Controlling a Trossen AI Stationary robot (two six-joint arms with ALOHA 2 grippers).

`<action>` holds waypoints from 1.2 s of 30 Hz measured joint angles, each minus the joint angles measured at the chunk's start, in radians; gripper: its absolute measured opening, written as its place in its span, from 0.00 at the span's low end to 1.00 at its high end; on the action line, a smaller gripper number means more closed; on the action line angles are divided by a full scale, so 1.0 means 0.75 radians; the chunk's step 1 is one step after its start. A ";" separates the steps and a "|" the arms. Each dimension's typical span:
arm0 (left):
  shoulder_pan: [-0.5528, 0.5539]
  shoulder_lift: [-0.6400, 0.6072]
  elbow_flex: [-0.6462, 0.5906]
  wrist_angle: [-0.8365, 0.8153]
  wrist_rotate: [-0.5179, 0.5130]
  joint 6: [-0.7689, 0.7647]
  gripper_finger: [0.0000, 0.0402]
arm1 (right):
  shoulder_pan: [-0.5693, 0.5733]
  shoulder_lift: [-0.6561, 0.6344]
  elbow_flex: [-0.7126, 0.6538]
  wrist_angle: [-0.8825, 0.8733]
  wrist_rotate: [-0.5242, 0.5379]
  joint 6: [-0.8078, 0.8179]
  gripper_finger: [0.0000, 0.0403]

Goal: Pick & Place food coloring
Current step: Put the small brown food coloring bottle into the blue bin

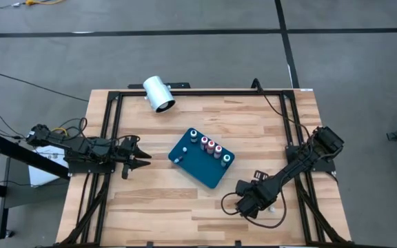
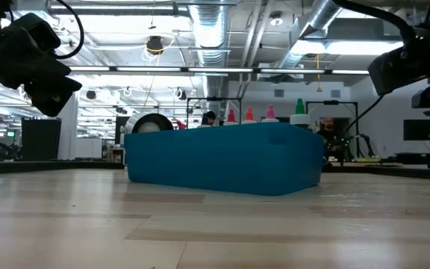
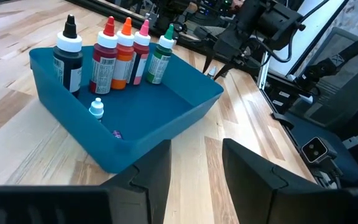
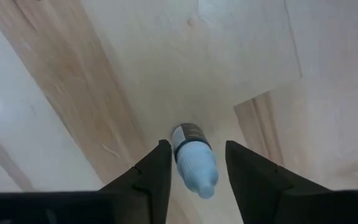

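At the tray's (image 1: 201, 159) five o'clock, your right gripper (image 4: 191, 165) straddles a standing bottle (image 4: 194, 163) — jaws apart, closing; it could tip or squirt out. Left gripper (image 1: 140, 156) idles spread.

**Even overhead light, soft close-ups**

Lit brightly from ceiling strip lamps (image 2: 222, 19), glaring white across the low view. Threw soft shadows under the teal rectangular plastic tray (image 2: 222, 161). Blurred the pale wooden tabletop (image 4: 104, 74) up close.
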 joint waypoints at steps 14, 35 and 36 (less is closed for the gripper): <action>0.000 0.000 0.000 -0.001 0.001 0.000 0.34 | -0.007 0.000 0.000 0.018 -0.011 -0.010 0.18; 0.000 0.000 0.001 -0.001 0.001 0.000 0.34 | -0.099 -0.223 0.059 0.026 -0.047 -0.075 0.18; 0.000 0.000 0.001 -0.001 0.001 0.000 0.34 | -0.111 -0.249 0.074 0.030 -0.047 -0.095 0.18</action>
